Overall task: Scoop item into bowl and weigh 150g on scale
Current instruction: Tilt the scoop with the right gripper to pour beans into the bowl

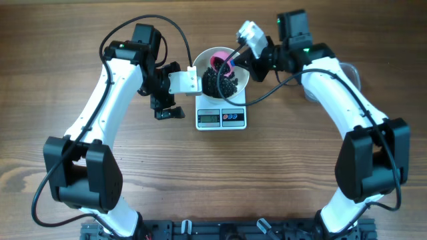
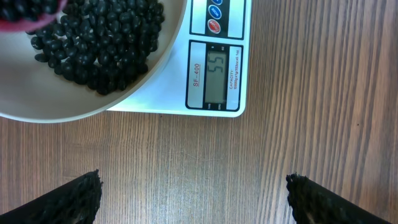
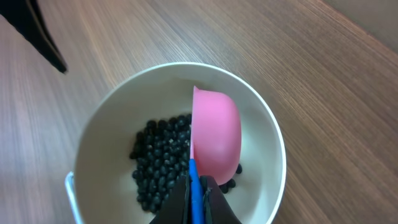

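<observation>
Black beans [image 3: 158,162] sit in the white bowl [image 3: 106,143] on the scale [image 2: 214,68]. My right gripper [image 3: 198,190] clamps the pink scoop [image 3: 216,134] inside it, and my left gripper [image 2: 193,186] gapes wide.

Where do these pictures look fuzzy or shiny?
Left wrist view: the scale shows sharp digits with no glare, and the beans are crisp. Right wrist view: the pink scoop is softly lit, and the right gripper jaws look fuzzy up close. Overhead view: even light, digits too small to read.
</observation>
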You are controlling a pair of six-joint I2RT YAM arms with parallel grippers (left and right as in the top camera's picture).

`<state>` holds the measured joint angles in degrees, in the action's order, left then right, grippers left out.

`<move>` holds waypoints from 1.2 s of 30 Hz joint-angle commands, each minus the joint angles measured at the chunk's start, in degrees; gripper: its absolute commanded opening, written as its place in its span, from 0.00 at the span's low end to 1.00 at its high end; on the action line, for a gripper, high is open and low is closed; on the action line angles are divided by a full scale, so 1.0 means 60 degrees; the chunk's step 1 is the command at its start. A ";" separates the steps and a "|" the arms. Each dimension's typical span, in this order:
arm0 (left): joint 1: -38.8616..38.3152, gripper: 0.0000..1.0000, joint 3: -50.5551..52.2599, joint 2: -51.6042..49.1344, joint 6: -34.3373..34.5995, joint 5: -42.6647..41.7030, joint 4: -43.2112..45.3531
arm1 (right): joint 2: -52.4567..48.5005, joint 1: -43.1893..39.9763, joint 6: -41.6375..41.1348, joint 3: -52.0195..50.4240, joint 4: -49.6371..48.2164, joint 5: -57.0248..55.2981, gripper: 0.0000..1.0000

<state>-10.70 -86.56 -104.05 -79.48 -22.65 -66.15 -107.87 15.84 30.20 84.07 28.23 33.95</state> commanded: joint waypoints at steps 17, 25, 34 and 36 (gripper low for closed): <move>0.0055 1.00 0.0080 -0.0022 -0.0186 -0.0255 -0.0004 | 0.1734 0.0871 0.1209 0.0047 0.0270 -0.2339 0.04; 0.0055 1.00 0.0080 -0.0022 -0.0186 -0.0255 -0.0004 | 0.1712 0.0871 0.1213 0.0044 0.0743 -0.2331 0.04; 0.0055 1.00 0.0080 -0.0022 -0.0186 -0.0255 -0.0004 | 0.1705 0.0871 0.1217 0.0044 0.0736 -0.2335 0.04; 0.0055 1.00 0.0080 -0.0022 -0.0186 -0.0259 -0.0004 | 0.1701 0.0871 0.1191 0.0044 0.0794 -0.2167 0.04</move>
<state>-10.70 -86.56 -104.05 -79.48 -22.65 -66.15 -97.69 20.86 36.77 84.07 32.75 20.45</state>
